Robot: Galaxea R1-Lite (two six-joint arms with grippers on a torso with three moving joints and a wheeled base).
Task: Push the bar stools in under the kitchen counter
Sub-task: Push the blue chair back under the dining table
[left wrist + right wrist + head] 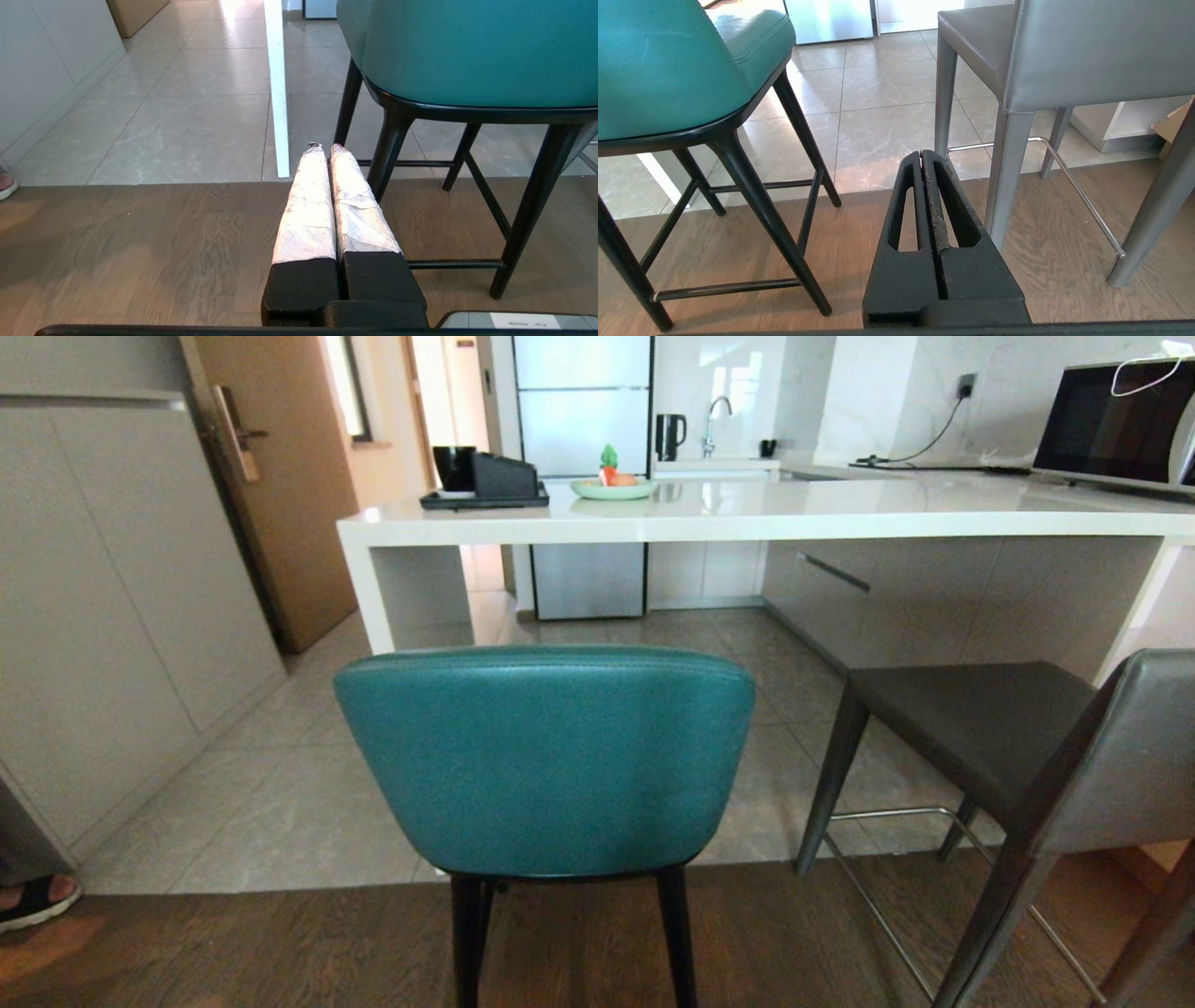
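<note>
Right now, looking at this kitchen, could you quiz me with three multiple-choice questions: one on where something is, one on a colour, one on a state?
1. Where is the green plate?
A. on the kitchen counter
B. on the floor
C. on the grey stool

2. What colour is the stool nearest the counter's white side panel?
A. red
B. teal
C. yellow

3. How do the left end effector and right end effector stand?
A. both wide open
B. both shut, empty
C. each gripping a leg

Answers: 1 A, the plate sits on the white top beside a black tray. 2 B, the teal stool has a teal back. 3 B, their fingers meet over the wood floor with nothing between.
</note>
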